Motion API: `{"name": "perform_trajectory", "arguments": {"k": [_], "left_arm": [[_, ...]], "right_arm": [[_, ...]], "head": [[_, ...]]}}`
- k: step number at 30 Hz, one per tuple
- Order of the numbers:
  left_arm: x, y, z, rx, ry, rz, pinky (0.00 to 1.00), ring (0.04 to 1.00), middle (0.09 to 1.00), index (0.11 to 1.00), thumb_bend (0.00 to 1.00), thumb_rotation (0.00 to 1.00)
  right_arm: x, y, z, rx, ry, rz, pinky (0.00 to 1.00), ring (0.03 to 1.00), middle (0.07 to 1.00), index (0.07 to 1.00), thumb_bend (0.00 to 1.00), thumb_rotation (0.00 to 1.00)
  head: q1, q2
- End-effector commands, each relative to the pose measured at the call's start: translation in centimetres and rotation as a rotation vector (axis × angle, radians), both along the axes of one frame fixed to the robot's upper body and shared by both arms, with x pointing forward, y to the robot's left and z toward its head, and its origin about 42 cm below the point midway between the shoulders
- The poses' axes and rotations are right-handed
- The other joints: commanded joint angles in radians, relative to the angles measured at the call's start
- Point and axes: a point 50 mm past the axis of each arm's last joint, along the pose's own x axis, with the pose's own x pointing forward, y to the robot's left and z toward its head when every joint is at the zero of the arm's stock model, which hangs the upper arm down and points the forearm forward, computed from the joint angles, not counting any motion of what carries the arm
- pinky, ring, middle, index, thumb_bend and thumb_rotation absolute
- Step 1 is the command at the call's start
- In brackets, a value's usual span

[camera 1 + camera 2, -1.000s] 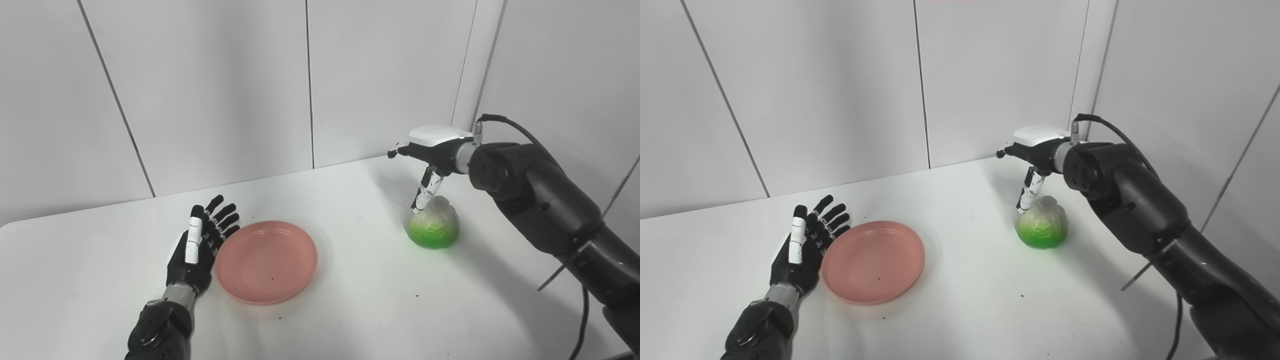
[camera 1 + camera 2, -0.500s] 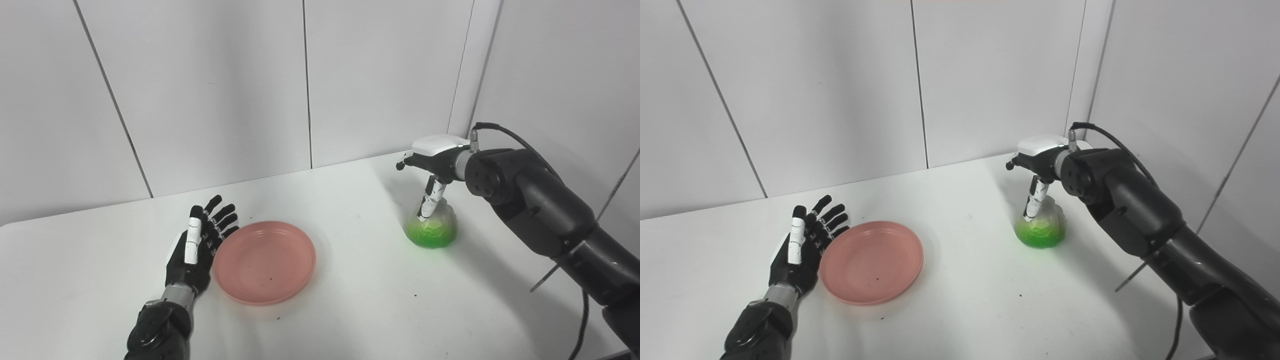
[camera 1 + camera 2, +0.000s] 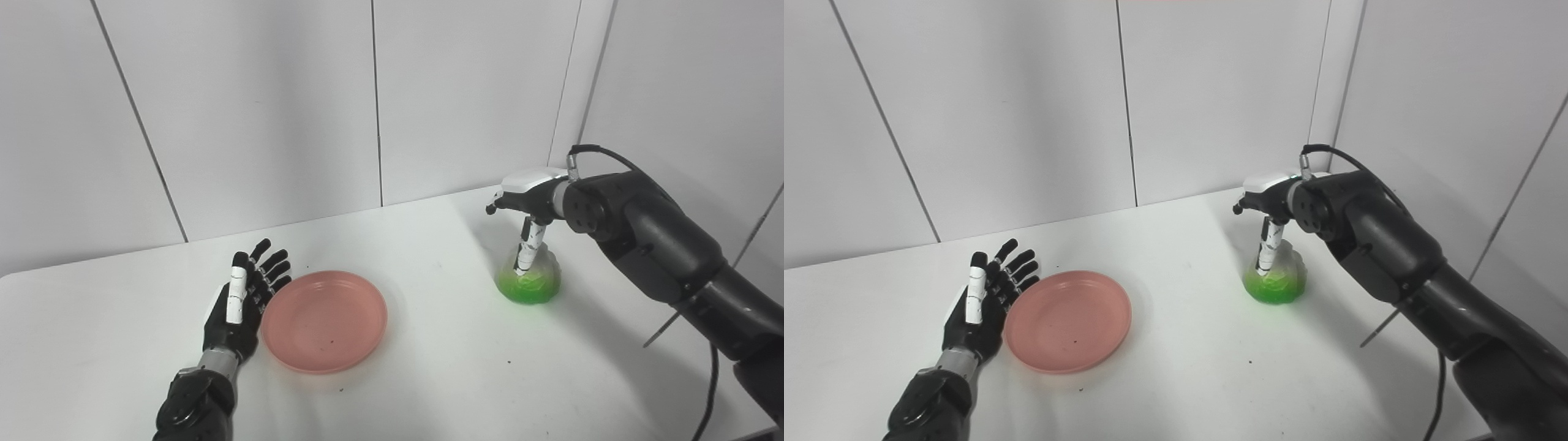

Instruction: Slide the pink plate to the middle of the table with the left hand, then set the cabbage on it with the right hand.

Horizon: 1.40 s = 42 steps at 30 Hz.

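The pink plate lies flat on the white table, left of the middle. My left hand rests open on the table, fingers spread, its edge against the plate's left rim. The green cabbage sits on the table at the right. My right hand is over the cabbage's top, its thumb hanging down the front of it and a fingertip reaching out to the left above it. The hand is open around the cabbage and the cabbage rests on the table. The same scene shows in the right eye view, with the plate and cabbage.
White wall panels stand close behind the table and along its right side, near the cabbage. A black cable hangs from my right forearm over the table's right part.
My right hand has come down from above the cabbage onto its top, and the thumb now lies lower along its front. The left hand and plate have not moved.
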Motion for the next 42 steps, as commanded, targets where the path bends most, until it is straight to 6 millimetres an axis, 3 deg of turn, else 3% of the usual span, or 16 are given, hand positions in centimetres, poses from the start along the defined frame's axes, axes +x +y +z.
{"name": "perform_trajectory", "arguments": {"k": [1, 11, 26, 37, 41, 42], "left_arm": [[0.1, -0.1, -0.4, 0.015, 0.033, -0.003, 0.86, 0.884, 0.865, 0.912, 0.93, 0.91], [0.1, 0.2, -0.3, 0.013, 0.032, -0.003, 0.86, 0.886, 0.866, 0.920, 0.93, 0.90], [0.2, 0.3, -0.3, 0.014, 0.036, -0.007, 0.88, 0.889, 0.869, 0.922, 0.93, 0.91], [0.2, 0.3, -0.4, 0.022, 0.038, -0.007, 0.87, 0.884, 0.864, 0.917, 0.92, 0.90], [0.1, 0.3, -0.4, 0.021, 0.038, -0.008, 0.87, 0.885, 0.865, 0.916, 0.92, 0.90], [0.1, 0.3, -0.4, 0.021, 0.037, -0.009, 0.87, 0.886, 0.868, 0.919, 0.93, 0.91]], "right_arm": [[0.4, -0.4, 3.8, -0.048, -0.061, 0.012, 0.74, 0.943, 0.977, 0.913, 1.00, 0.30], [1.4, -0.7, 3.4, -0.078, -0.009, -0.012, 0.77, 0.973, 0.986, 0.921, 1.00, 0.45], [1.7, -1.0, 3.4, -0.075, 0.052, -0.043, 0.76, 0.974, 1.000, 0.938, 1.00, 0.45], [1.6, -1.4, 2.2, -0.039, 0.098, -0.054, 0.74, 0.977, 1.000, 0.916, 1.00, 0.41], [1.7, -1.6, 1.2, -0.022, 0.134, -0.055, 0.65, 0.918, 1.000, 0.934, 1.00, 0.41], [1.7, -1.7, 1.0, -0.016, 0.141, -0.053, 0.68, 0.940, 1.000, 0.936, 1.00, 0.40]], "head": [[0.000, 0.000], [0.005, 0.001], [0.006, 0.002], [0.006, 0.007], [0.006, 0.007], [0.006, 0.007]]}}
